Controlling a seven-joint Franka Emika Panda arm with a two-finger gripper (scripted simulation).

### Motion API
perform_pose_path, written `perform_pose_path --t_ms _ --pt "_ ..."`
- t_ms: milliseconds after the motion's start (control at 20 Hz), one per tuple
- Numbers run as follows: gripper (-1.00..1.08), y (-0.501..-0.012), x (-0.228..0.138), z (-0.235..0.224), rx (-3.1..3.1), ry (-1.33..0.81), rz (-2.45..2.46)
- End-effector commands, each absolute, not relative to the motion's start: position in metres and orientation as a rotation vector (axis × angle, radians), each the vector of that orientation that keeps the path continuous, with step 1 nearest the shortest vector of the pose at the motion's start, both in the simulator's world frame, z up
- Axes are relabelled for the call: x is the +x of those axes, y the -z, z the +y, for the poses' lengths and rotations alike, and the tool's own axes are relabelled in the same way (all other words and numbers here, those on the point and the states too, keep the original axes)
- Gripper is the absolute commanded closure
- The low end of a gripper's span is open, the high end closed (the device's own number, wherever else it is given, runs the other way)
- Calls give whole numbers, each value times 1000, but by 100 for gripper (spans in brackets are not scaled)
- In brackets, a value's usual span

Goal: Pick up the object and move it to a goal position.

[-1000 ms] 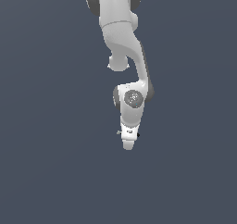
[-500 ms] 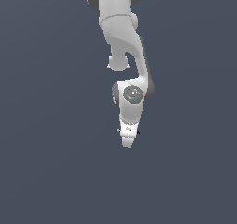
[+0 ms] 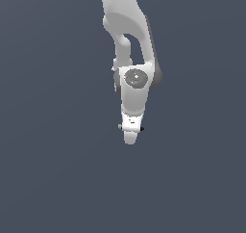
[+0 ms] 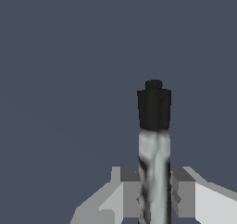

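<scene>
My white gripper (image 3: 130, 137) hangs from the arm in the middle of the exterior view, over the plain grey-blue floor. It is shut on the object, a thin rod. Only the rod's ends stick out on either side of the gripper there: a grey end (image 3: 119, 126) and a black tip (image 3: 141, 129). In the wrist view the rod (image 4: 154, 153) runs between the two grey fingers (image 4: 131, 191), its grey shaft clamped and its black tip (image 4: 154, 109) pointing away from the gripper (image 4: 155, 193). No goal marker shows.
Only the flat grey-blue floor (image 3: 53, 169) surrounds the arm (image 3: 126, 30) in both views. No other objects, edges or containers show.
The gripper, still shut on the rod, has risen slightly in the exterior view over the last second. The rest of the arm has followed upward.
</scene>
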State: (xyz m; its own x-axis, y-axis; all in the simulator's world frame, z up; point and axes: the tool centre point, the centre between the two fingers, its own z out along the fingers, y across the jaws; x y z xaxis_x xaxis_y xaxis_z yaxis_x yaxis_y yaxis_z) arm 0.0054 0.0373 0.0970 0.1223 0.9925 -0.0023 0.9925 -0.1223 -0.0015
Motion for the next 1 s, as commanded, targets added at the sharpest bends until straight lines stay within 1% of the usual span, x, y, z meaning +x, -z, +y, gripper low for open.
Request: perform_pose_path --t_ms 0,950 --pt "108 -123 1 33 2352 3 2080" --pt "108 -345 -34 -4 2352 -1 2085"
